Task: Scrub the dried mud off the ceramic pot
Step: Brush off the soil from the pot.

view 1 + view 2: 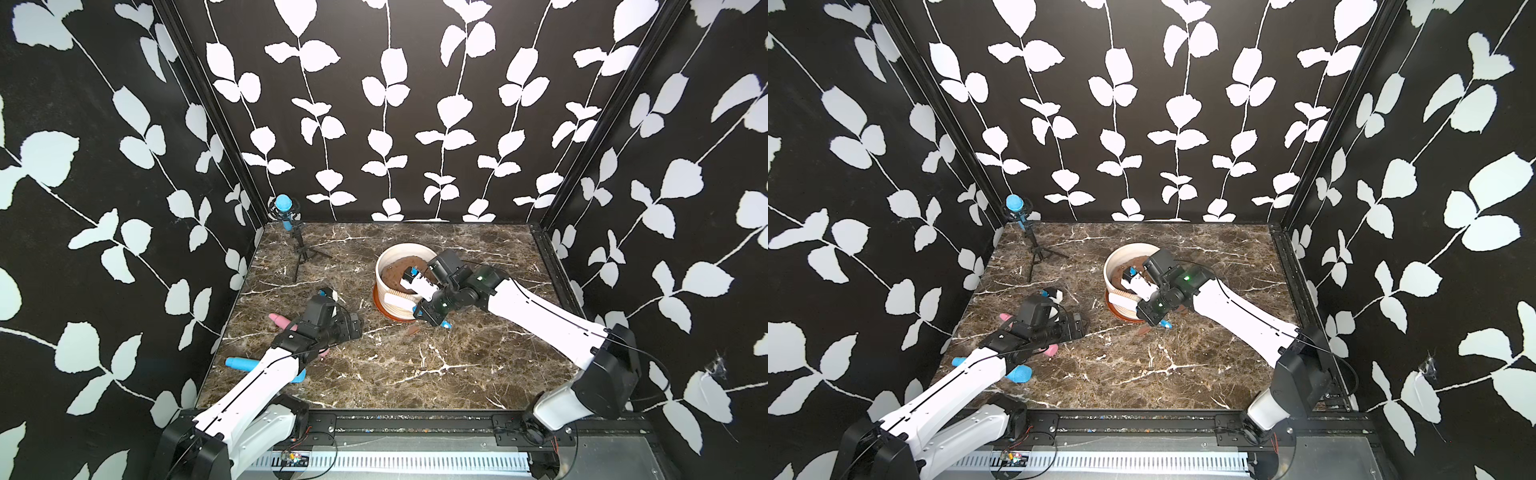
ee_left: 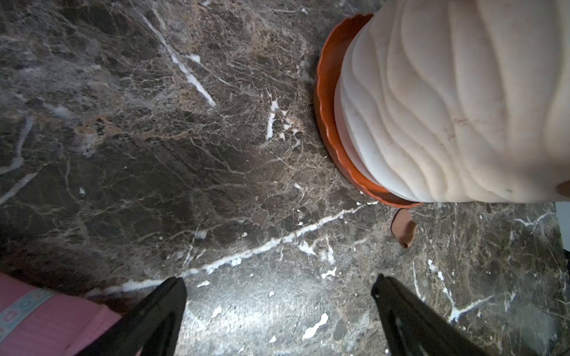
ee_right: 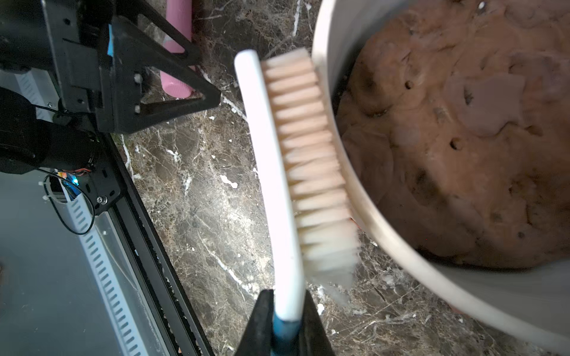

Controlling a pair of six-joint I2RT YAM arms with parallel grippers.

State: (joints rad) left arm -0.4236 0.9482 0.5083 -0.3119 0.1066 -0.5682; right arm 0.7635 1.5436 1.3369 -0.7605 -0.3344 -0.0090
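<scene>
The cream-white ceramic pot (image 1: 405,248) (image 1: 1130,248) stands on an orange-brown saucer (image 1: 379,305), full of lumpy brown soil (image 3: 447,138). My right gripper (image 1: 420,311) (image 3: 288,308) is shut on a white-handled scrub brush (image 3: 271,160). The brush's cream bristles (image 3: 308,154) press against the pot's outer wall just below the rim, on the side nearest the front. One loose piece of dried mud (image 2: 404,228) (image 1: 412,330) lies on the table beside the saucer. My left gripper (image 2: 279,286) (image 1: 356,323) hangs open and holds nothing over bare table left of the pot (image 2: 447,108).
A pink-handled tool (image 1: 277,320) and a blue-handled tool (image 1: 245,365) lie on the marble table under my left arm. A blue microphone on a black tripod (image 1: 286,208) stands at the back left corner. Patterned walls close three sides.
</scene>
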